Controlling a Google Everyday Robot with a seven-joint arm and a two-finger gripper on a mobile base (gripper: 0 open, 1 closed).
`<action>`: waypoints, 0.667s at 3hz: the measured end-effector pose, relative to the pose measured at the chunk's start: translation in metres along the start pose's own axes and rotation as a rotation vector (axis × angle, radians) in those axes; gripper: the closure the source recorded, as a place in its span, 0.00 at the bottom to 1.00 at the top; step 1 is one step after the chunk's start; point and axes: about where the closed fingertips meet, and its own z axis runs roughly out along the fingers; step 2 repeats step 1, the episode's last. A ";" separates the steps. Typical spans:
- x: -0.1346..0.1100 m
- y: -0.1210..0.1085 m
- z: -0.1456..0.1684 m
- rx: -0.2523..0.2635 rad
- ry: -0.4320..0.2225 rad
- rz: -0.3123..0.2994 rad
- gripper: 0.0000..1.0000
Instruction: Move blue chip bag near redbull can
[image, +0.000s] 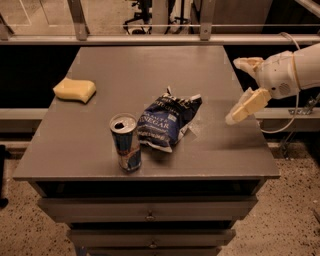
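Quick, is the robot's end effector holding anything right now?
End effector: open, holding nothing, by the right edge of the table, apart from the chip bag.

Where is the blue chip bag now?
The blue chip bag lies mid-table, just right of the redbull can; the open tool hovers over the right edge.

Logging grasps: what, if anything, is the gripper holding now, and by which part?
Nothing. The open gripper hangs at the grey table's right edge, apart from the crinkled dark blue foil chip bag lying by the slim blue-and-silver can.
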 end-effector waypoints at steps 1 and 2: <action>0.003 -0.005 -0.007 0.022 0.002 0.001 0.00; 0.003 -0.005 -0.007 0.022 0.002 0.001 0.00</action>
